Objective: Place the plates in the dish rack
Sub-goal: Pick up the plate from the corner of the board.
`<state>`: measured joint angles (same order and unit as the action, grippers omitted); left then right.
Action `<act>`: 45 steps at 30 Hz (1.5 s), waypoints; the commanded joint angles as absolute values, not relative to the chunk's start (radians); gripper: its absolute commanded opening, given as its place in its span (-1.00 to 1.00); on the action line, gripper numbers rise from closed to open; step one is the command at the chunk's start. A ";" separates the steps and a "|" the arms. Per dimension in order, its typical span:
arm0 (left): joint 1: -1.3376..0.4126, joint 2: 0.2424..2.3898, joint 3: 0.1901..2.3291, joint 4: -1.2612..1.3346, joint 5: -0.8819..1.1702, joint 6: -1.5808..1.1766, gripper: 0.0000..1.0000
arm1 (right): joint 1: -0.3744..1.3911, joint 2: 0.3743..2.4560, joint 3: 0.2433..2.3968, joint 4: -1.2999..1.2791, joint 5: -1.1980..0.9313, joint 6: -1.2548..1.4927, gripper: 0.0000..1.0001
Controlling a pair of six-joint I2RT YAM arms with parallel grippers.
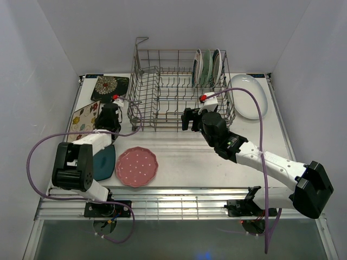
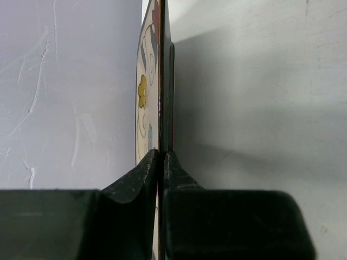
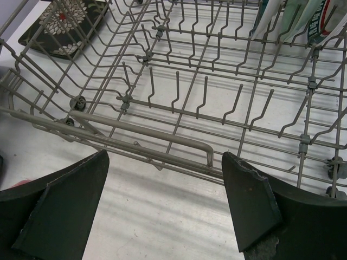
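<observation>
1. The left hand [image 2: 161, 154] is clamped on the edge of the cream floral square plate [image 1: 84, 116], at the counter's [image 1: 217, 162] left edge beside the wall.
2. A black floral square plate [image 1: 110, 86] lies behind it. A dark teal plate [image 1: 107, 162] and a pink dotted plate [image 1: 136, 166] lie side by side nearer the front.
3. The dish rack [image 1: 157, 97] stands at the back centre, with three round plates [image 1: 209, 67] upright in its far right corner.
4. The right hand [image 3: 165, 157], fingers wide and holding nothing, hovers at the rack's near rail.
5. A white oval plate [image 1: 248, 96] lies just right of the rack.
</observation>
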<state>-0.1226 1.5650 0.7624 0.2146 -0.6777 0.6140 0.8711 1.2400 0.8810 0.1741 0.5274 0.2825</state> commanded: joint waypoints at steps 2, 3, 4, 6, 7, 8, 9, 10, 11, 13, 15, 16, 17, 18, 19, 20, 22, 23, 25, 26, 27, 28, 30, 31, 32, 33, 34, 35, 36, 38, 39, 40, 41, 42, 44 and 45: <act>-0.109 1.417 0.848 0.189 -0.660 0.543 -1.00 | 0.874 1.233 0.920 0.202 0.523 0.287 0.80; -0.106 1.411 0.865 0.169 -0.651 0.531 -1.00 | 0.876 1.233 0.922 0.204 0.523 0.287 0.80; -0.097 1.404 0.879 0.108 -0.637 0.496 -1.00 | 0.874 1.235 0.923 0.201 0.523 0.287 0.80; -0.089 1.399 0.913 0.063 -0.604 0.476 -1.00 | 0.874 1.235 0.922 0.201 0.520 0.285 0.80; -0.086 1.393 0.919 0.045 -0.600 0.474 -1.00 | 0.874 1.235 0.923 0.201 0.517 0.287 0.80; -0.084 1.390 0.923 0.040 -0.595 0.472 -1.00 | 0.874 1.233 0.923 0.199 0.517 0.287 0.79; -0.084 1.384 0.928 0.028 -0.591 0.471 -1.00 | 0.874 1.232 0.922 0.198 0.517 0.287 0.80; -0.081 1.373 0.940 0.019 -0.585 0.468 -1.00 | 0.874 1.229 0.920 0.198 0.515 0.287 0.79; -0.081 1.365 0.946 0.012 -0.581 0.465 -1.00 | 0.874 1.229 0.920 0.201 0.515 0.287 0.79; -0.075 1.353 0.965 -0.026 -0.562 0.463 -1.00 | 0.874 1.227 0.919 0.201 0.518 0.287 0.79; -0.071 1.336 0.982 -0.049 -0.551 0.453 -1.00 | 0.874 1.227 0.919 0.201 0.517 0.287 0.80; -0.068 1.329 0.986 -0.064 -0.543 0.451 -1.00 | 0.874 1.229 0.919 0.202 0.517 0.287 0.79; -0.067 1.322 1.000 -0.071 -0.542 0.449 -1.00 | 0.874 1.229 0.919 0.202 0.515 0.287 0.79; -0.067 1.312 1.008 -0.080 -0.538 0.451 -1.00 | 0.874 1.229 0.919 0.201 0.515 0.287 0.80; -0.066 1.307 1.017 -0.093 -0.537 0.448 -1.00 | 0.874 1.230 0.919 0.201 0.515 0.285 0.80; -0.066 1.302 1.037 -0.103 -0.537 0.449 -1.00 | 0.874 1.230 0.919 0.202 0.515 0.285 0.79; -0.066 1.290 1.060 -0.126 -0.537 0.449 -1.00 | 0.874 1.232 0.919 0.201 0.515 0.282 0.79; -0.066 1.287 1.072 -0.132 -0.538 0.449 -1.00 | 0.874 1.232 0.919 0.202 0.517 0.282 0.80; -0.066 1.276 1.109 -0.149 -0.540 0.451 -1.00 | 0.874 1.230 0.919 0.201 0.515 0.284 0.80; -0.064 1.273 1.121 -0.155 -0.540 0.453 -1.00 | 0.874 1.229 0.917 0.201 0.517 0.284 0.79; -0.064 1.270 1.149 -0.166 -0.540 0.453 -1.00 | 0.874 1.227 0.916 0.202 0.517 0.284 0.79; -0.064 1.266 1.161 -0.173 -0.537 0.453 -1.00 | 0.874 1.223 0.914 0.202 0.518 0.284 0.80; -0.064 1.267 1.190 -0.192 -0.535 0.453 -1.00 | 0.874 1.215 0.907 0.202 0.520 0.284 0.79; -0.061 1.266 1.215 -0.196 -0.535 0.453 -1.00 | 0.874 1.210 0.905 0.202 0.523 0.282 0.79; -0.060 1.264 1.227 -0.202 -0.525 0.454 -1.00 | 0.874 1.207 0.900 0.206 0.523 0.284 0.79; -0.057 1.264 1.238 -0.215 -0.520 0.453 -1.00 | 0.874 1.204 0.897 0.206 0.525 0.284 0.79; -0.057 1.266 1.261 -0.219 -0.519 0.453 -1.00 | 0.874 1.200 0.894 0.206 0.525 0.284 0.80; -0.055 1.270 1.275 -0.225 -0.517 0.449 -1.00 | 0.874 1.198 0.893 0.206 0.525 0.284 0.79; -0.055 1.272 1.288 -0.247 -0.505 0.445 -1.00 | 0.874 1.197 0.893 0.207 0.525 0.282 0.79; -0.052 1.281 1.336 -0.274 -0.488 0.433 -1.00 | 0.874 1.195 0.891 0.206 0.523 0.282 0.79; -0.051 1.284 1.348 -0.294 -0.474 0.423 -1.00 | 0.874 1.195 0.891 0.207 0.522 0.284 0.79; -0.051 1.284 1.370 -0.305 -0.466 0.419 -1.00 | 0.874 1.196 0.893 0.207 0.517 0.282 0.80; -0.049 1.282 1.377 -0.311 -0.459 0.414 -1.00 | 0.874 1.198 0.893 0.207 0.514 0.282 0.79; -0.049 1.285 1.387 -0.325 -0.453 0.410 -1.00 | 0.874 1.200 0.894 0.207 0.511 0.281 0.80; -0.041 1.295 1.425 -0.357 -0.425 0.391 -1.00 | 0.874 1.206 0.899 0.207 0.502 0.281 0.79; -0.038 1.298 1.439 -0.365 -0.416 0.385 -1.00 | 0.874 1.209 0.900 0.207 0.502 0.281 0.79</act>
